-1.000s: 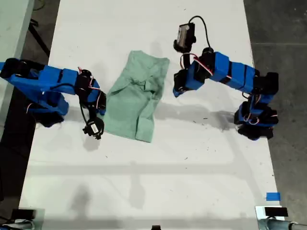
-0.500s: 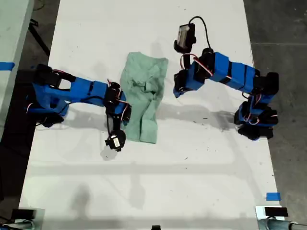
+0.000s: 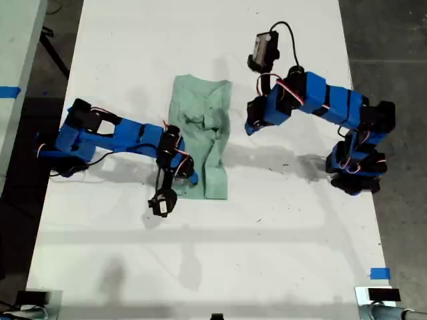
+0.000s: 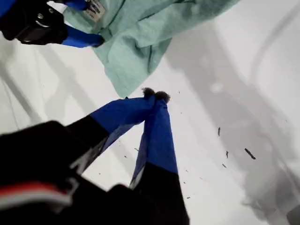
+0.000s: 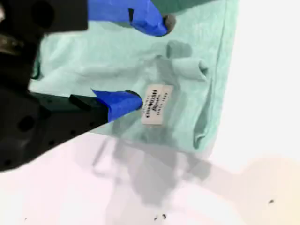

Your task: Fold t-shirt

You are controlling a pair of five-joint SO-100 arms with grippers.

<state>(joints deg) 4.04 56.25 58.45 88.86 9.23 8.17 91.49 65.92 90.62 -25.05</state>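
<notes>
Mint t-shirt (image 3: 202, 137) bunched, label (image 5: 155, 104) text blurred

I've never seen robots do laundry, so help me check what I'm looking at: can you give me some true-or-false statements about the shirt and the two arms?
1. The crumpled pale mint-green cloth t-shirt lies on the white table. True.
2. My first gripper is clamped on the t-shirt. False: it is shut on nothing, with its tips over bare table beside the cloth.
3. My second gripper is open over the t-shirt. True.
4. A large picture is printed on the t-shirt. False: the cloth is plain, and only a small white label shows.
5. A person's hand is holding the t-shirt down. False: no hand is in view.
</notes>
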